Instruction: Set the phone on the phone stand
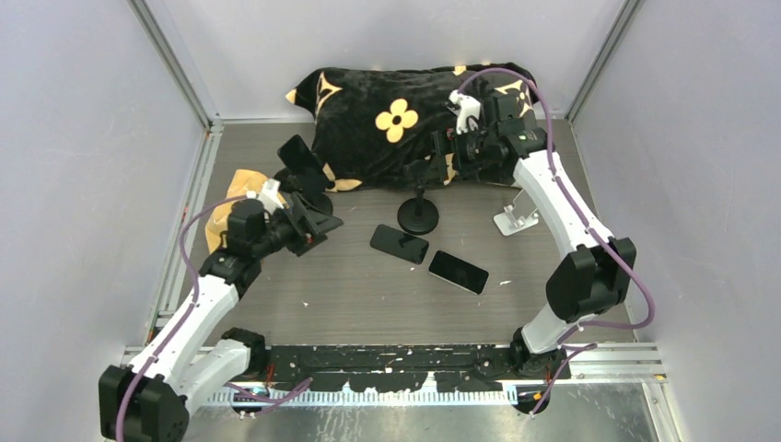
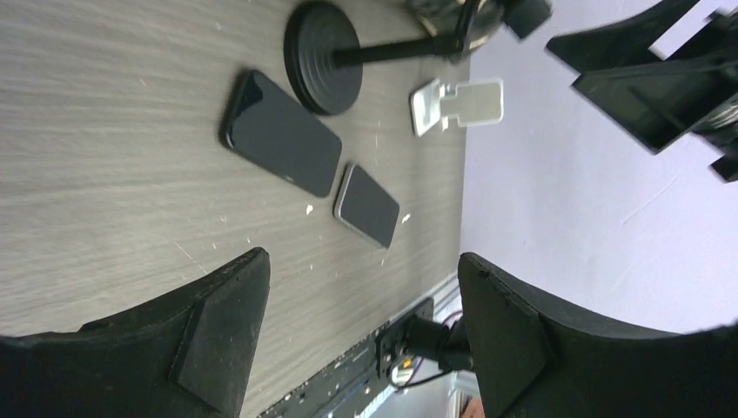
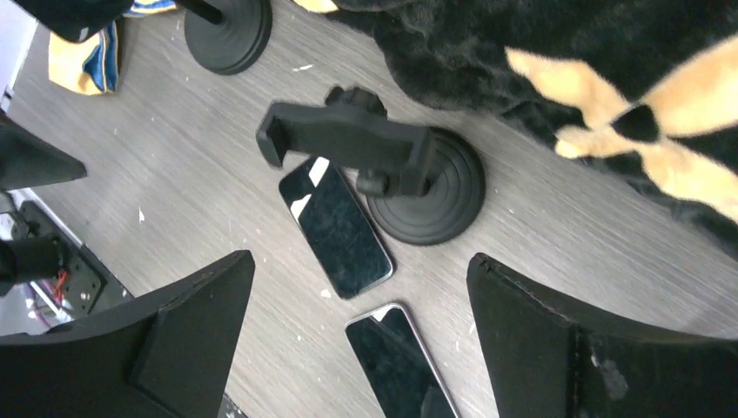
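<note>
With left gripper (image 2: 364, 261) and right gripper (image 3: 361, 266) both spread, empty: lower right onto phone (image 3: 335, 226) beside clamp stand (image 3: 348, 139), pinch across long edges, avoid base.

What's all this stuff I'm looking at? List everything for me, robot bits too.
flat phones: two, black, lying side by side mid-table
mounted phone: one, black, apparently held on the left stand
centre stand: one, black, round base, mid-table, clamp empty
left stand: one, black, round base, left rear
silver stand: one, silver, right side of the table
blanket: one, black with tan flowers, at the back
cloth: one, yellow with blue, left side
table: one, grey wood grain
left claw: one, black, open, empty
right claw: one, black, open, empty, above the centre stand
</note>
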Motion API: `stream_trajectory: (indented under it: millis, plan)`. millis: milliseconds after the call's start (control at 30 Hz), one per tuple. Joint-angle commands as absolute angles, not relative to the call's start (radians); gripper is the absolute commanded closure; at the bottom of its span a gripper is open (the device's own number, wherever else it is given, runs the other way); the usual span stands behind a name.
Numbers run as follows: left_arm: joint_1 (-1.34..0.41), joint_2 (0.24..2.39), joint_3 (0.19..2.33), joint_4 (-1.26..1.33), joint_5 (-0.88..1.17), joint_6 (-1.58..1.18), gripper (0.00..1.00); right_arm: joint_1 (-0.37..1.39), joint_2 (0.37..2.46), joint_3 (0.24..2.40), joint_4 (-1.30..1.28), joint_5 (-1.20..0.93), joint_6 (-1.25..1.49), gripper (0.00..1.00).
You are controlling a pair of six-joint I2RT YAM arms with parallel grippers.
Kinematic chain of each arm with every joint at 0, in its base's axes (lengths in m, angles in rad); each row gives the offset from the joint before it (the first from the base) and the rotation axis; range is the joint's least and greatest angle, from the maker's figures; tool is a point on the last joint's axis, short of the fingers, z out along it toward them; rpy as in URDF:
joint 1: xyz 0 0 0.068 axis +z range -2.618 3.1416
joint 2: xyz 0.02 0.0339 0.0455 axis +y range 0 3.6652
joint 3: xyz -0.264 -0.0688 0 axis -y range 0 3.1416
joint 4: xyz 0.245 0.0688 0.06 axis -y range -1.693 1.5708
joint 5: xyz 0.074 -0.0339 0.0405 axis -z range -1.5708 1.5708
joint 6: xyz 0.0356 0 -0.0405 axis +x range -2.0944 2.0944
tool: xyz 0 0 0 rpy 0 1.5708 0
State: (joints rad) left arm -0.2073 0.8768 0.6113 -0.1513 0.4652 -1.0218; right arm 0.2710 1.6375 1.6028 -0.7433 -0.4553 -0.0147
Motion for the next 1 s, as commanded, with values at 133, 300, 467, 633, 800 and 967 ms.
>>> stream_trajectory:
  millis: [133, 300, 467, 633, 800, 967]
  plan:
    - [-0.478, 0.987, 0.597, -0.016, 0.187, -1.131, 0.22, 0.147, 1.462, 1.430, -0.781, -0.666, -0.114, 0.00]
    - [-0.584, 1.100, 0.624, 0.029, 0.097, -1.201, 0.23, 0.105, 1.372, 1.271, -0.769, -0.688, -0.154, 0.00]
    - [-0.647, 1.214, 0.674, 0.021, 0.064, -1.239, 0.25, 0.094, 1.312, 1.164, -0.793, -0.719, -0.227, 0.00]
    - [-0.689, 1.277, 0.716, 0.003, 0.039, -1.242, 0.25, 0.094, 1.290, 1.059, -0.837, -0.717, -0.338, 0.00]
    - [-0.704, 1.308, 0.719, 0.003, 0.038, -1.247, 0.25, 0.107, 1.259, 0.951, -0.822, -0.635, -0.430, 0.00]
    - [-0.709, 1.327, 0.719, 0.012, 0.046, -1.249, 0.25, 0.159, 1.252, 0.882, -0.783, -0.532, -0.450, 0.01]
